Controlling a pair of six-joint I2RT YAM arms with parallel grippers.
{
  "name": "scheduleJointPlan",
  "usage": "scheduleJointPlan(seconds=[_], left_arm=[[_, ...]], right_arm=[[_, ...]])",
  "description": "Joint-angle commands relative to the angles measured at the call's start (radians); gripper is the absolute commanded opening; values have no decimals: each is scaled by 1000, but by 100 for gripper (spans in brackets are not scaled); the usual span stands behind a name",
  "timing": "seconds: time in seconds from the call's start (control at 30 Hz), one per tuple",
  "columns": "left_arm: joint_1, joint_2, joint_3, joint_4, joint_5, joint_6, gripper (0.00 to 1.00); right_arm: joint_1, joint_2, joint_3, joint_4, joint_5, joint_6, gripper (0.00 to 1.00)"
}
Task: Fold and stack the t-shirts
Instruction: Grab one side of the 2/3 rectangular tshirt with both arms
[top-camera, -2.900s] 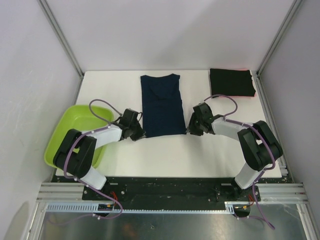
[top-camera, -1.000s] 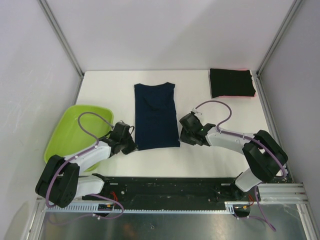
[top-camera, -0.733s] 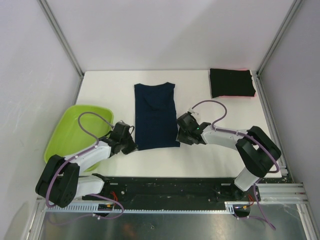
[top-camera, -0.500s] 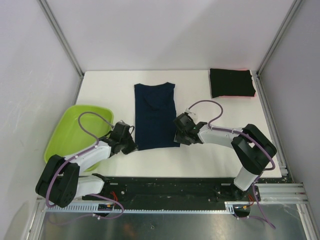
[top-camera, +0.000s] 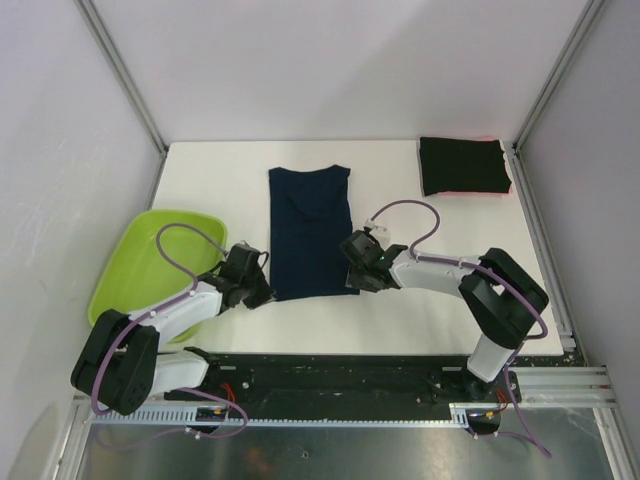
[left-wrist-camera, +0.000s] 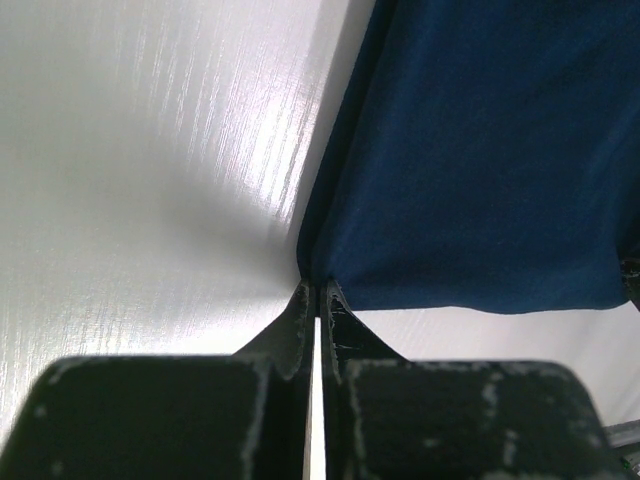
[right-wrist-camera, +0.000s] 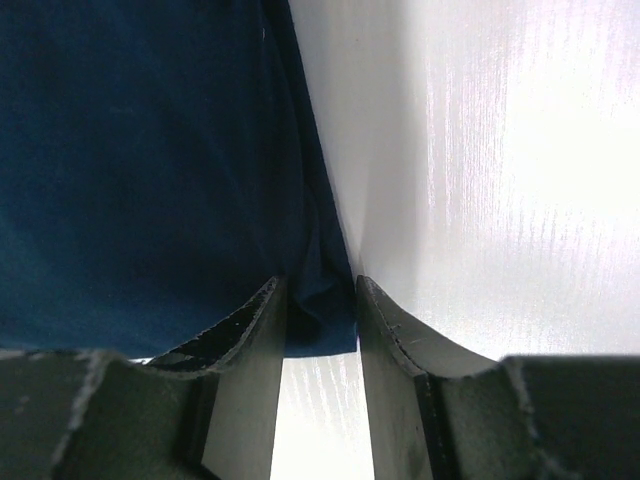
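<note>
Navy t-shirt (top-camera: 310, 232) lies flat just ahead of both grippers, left gripper (left-wrist-camera: 316, 288) pinched together on its near-left corner, right gripper (right-wrist-camera: 318, 292) jaws apart straddling the near-right corner, probably to lift the hem for folding; black t-shirt (top-camera: 463, 165) well beyond the right one.

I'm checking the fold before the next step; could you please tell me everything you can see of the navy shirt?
The navy shirt is soft dark-blue cloth, folded into a long narrow rectangle, no sleeves showing, lying flat on the table, neckline at the far end. The shut left gripper meets its near left corner; the open right gripper straddles its near right corner.
</note>
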Motion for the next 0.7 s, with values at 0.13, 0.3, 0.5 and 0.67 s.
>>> scheduleJointPlan(seconds=[0.13, 0.3, 0.5, 0.67], left_arm=[[-4, -4, 5, -67, -14, 33, 0], [-4, -7, 5, -68, -14, 36, 0], [-4, -17, 9, -75, 18, 55, 0], [-4, -71, 3, -107, 57, 70, 0]], right_arm=[[23, 70, -13, -117, -3, 5, 28], [22, 77, -13, -105, -17, 13, 14], [9, 51, -14, -114, -21, 7, 1], [11, -18, -25, -143, -20, 0, 0]])
